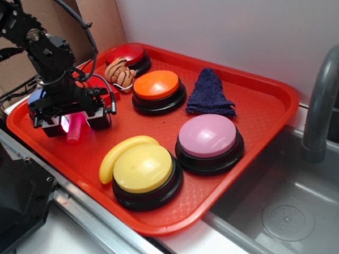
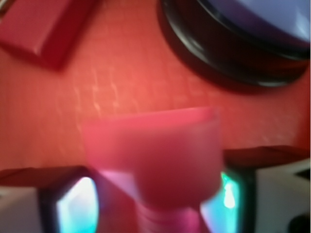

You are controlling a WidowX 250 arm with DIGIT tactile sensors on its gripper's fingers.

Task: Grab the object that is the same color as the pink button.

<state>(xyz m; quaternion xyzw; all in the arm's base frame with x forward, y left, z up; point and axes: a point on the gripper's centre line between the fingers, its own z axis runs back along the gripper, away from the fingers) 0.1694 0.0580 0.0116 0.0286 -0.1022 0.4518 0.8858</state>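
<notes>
At the bottom of the exterior view a yellow button sits on the near part of the red tray, with a yellow banana curved against its left side. Just right of it is the pink button on its black base. At the left of the frame the gripper is low over the tray, its two fingers clamped on the pink bolt, whose ribbed shaft shows between them. In the wrist view the bolt fills the lower middle, blurred, head toward the tray, with a lit finger pad on either side; a red block lies at the upper left and a blue button at the upper right. Farther back in the exterior view are an orange button, a dark blue cloth to its right, a small striped toy and a red button at the far edge.
</notes>
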